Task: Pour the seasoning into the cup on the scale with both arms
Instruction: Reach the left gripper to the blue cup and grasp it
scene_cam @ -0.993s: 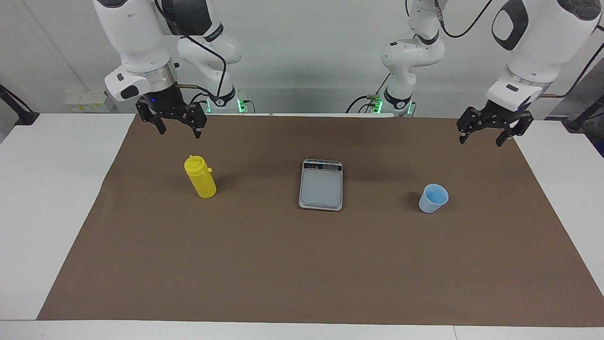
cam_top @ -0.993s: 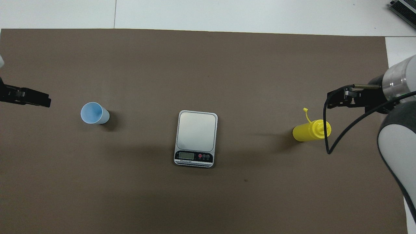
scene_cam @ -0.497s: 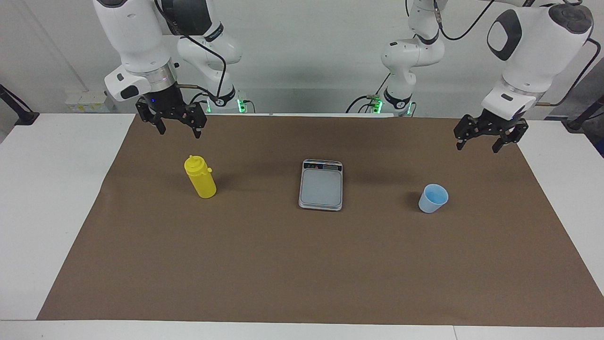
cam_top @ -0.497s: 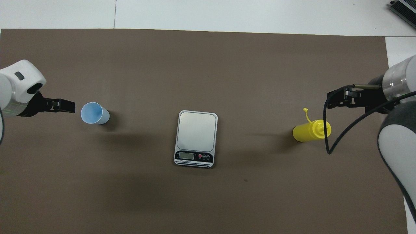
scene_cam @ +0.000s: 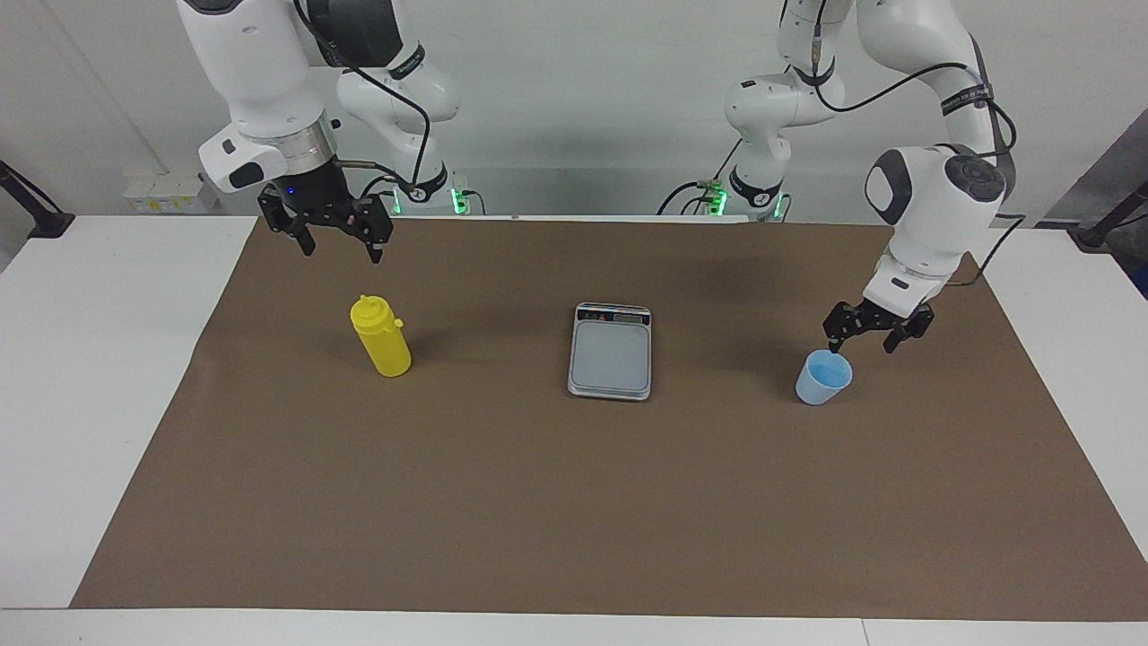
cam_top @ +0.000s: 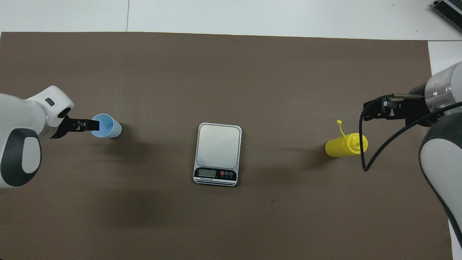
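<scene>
The yellow seasoning bottle (scene_cam: 381,337) stands upright on the brown mat toward the right arm's end; it also shows in the overhead view (cam_top: 345,144). The silver-grey scale (scene_cam: 611,352) (cam_top: 218,153) lies bare at the mat's middle. The light-blue cup (scene_cam: 822,378) (cam_top: 106,125) stands on the mat toward the left arm's end, not on the scale. My left gripper (scene_cam: 863,342) (cam_top: 90,125) is open and empty, low over the cup's rim, one finger over its opening. My right gripper (scene_cam: 341,244) (cam_top: 371,111) is open and empty, raised over the mat near the bottle.
A brown mat (scene_cam: 574,502) covers most of the white table (scene_cam: 108,377). A black cable (cam_top: 364,159) from the right arm hangs over the bottle in the overhead view.
My left arm has swung in from the table's end and come down to the cup's rim. The right arm, bottle, scale and cup have not moved.
</scene>
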Controlling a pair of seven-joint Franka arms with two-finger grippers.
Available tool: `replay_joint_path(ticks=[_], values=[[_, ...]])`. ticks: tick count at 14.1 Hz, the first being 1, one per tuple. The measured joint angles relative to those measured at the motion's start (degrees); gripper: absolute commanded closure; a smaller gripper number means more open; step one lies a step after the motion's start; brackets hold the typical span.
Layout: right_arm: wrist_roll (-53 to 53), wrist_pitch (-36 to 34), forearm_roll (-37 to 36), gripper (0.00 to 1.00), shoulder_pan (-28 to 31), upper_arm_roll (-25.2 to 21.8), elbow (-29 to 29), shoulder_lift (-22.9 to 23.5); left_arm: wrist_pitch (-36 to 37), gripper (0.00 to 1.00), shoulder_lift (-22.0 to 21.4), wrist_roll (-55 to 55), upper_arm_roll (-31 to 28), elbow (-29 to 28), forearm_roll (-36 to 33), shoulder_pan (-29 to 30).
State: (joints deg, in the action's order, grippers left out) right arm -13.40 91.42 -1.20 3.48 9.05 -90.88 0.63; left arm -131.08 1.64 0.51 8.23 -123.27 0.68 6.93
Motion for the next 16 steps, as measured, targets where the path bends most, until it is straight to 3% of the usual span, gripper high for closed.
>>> replay_joint_path(ticks=[6, 7, 8, 9, 10, 16], values=[[0.0, 0.0, 0.0, 0.00, 0.0, 0.0, 0.0, 0.0, -7.6, 0.00, 4.4, 2.6, 0.0, -2.4, 0.1, 0.1], [0.0, 0.0, 0.0, 0.00, 0.0, 0.0, 0.0, 0.0, -8.2, 0.09, 5.1, 2.9, 0.1, -2.6, 0.1, 0.1], [0.0, 0.0, 0.0, 0.00, 0.0, 0.0, 0.0, 0.0, -8.7, 0.38, 5.6, 3.3, 0.2, -2.7, 0.1, 0.1], [0.0, 0.0, 0.0, 0.00, 0.0, 0.0, 0.0, 0.0, -8.9, 0.77, 5.9, 3.6, 0.3, -2.7, 0.1, 0.1], [0.0, 0.0, 0.0, 0.00, 0.0, 0.0, 0.0, 0.0, -9.1, 1.00, 6.1, 3.8, 0.4, -2.7, 0.1, 0.1], [0.0, 0.0, 0.0, 0.00, 0.0, 0.0, 0.0, 0.0, -9.1, 1.00, 6.2, 3.8, 0.6, -2.7, 0.1, 0.0]])
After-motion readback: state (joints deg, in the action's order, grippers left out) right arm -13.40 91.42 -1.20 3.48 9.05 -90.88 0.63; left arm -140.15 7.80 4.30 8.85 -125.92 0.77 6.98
